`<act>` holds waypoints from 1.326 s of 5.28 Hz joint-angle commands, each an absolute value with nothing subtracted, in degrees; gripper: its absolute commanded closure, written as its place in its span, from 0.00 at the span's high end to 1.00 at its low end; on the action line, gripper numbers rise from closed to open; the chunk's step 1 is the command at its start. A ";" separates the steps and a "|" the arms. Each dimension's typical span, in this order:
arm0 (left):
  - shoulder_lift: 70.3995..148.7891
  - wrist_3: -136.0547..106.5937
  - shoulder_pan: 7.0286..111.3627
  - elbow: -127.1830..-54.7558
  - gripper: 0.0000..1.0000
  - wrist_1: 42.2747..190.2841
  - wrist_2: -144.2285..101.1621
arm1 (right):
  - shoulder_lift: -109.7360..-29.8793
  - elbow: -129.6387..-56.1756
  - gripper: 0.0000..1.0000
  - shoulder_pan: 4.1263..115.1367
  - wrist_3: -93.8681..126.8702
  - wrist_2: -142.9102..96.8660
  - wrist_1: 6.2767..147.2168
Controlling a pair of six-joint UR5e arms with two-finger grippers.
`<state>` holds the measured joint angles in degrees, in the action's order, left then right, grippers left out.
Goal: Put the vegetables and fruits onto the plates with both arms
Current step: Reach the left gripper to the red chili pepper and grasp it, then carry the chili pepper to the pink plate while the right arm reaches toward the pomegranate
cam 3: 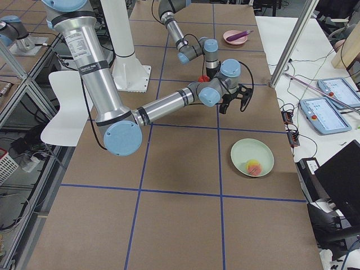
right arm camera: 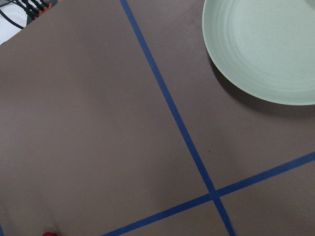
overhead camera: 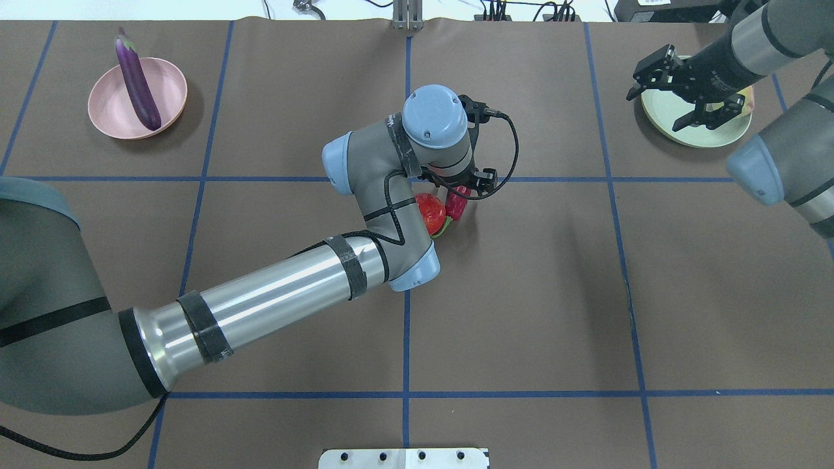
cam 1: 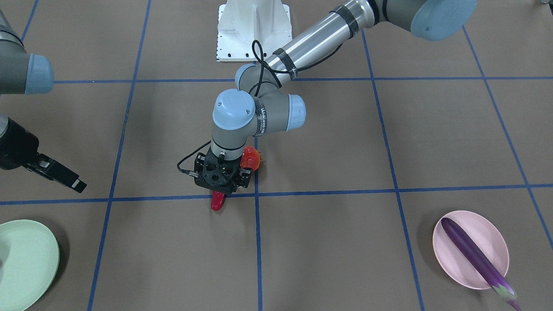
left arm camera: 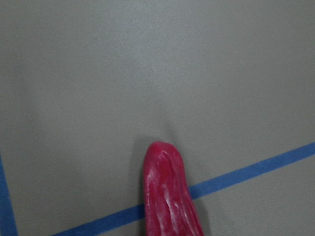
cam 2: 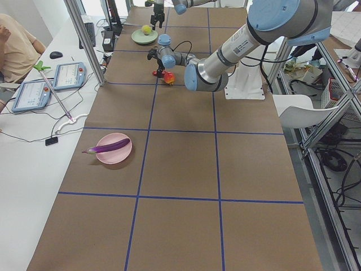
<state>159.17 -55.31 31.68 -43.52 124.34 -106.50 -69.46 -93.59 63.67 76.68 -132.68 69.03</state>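
My left gripper (cam 1: 221, 183) is low over the dark red chili pepper (cam 1: 217, 201), which lies across a blue tape line; its tip shows in the left wrist view (left arm camera: 167, 191). The fingers are open. The round red-orange fruit (overhead camera: 430, 212) sits right beside that gripper. My right gripper (overhead camera: 651, 112) is open and empty, hovering by the mint plate (overhead camera: 697, 133). The peach (cam 3: 253, 167) lies on that plate. The eggplant (cam 1: 473, 255) lies across the pink plate (cam 1: 488, 233), its stem end over the rim.
The white base block (cam 1: 252, 30) stands at the robot's side of the table. Blue tape lines divide the brown mat into squares. Tablets and cables (cam 2: 53, 79) lie on the white bench beside the table, with an operator seated there.
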 commanded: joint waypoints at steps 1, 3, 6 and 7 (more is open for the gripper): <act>159.17 -55.46 31.03 -43.50 0.28 124.28 -106.44 | -69.52 -93.78 1.00 63.63 77.52 -132.98 69.08; 159.17 -60.85 31.89 -45.86 0.00 124.28 -106.44 | -69.61 -94.22 1.00 63.81 77.61 -133.07 69.08; 156.12 -83.79 45.67 -48.69 0.00 123.31 -107.83 | -67.43 -97.82 1.00 55.06 83.72 -129.84 68.82; 152.09 -83.59 51.18 -49.21 0.00 118.70 -115.24 | -64.89 -97.65 1.00 50.93 85.59 -125.99 68.82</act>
<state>155.15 -82.35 46.83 -48.86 121.66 -110.40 -66.80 -97.56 54.44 83.68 -128.90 68.84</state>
